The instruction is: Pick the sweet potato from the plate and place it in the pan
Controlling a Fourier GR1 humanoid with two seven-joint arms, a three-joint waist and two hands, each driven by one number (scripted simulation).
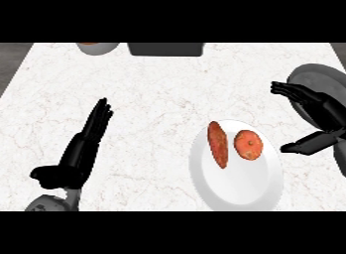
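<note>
Your right hand (318, 111) hangs spread wide beside the plate (238, 191), holding nothing. The sweet potato (218, 144) lies there next to a round orange piece (249, 145). Your left hand (84, 144) rests straight-fingered.

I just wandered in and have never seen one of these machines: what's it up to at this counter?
Nothing is being held yet. A white plate on the counter carries a long sweet potato with a rounder orange vegetable beside it. The right hand hovers open just right of the plate, over a grey pan at the counter's right edge. The left hand rests open at the left, away from everything. The sweet potato has not been picked up.
</note>
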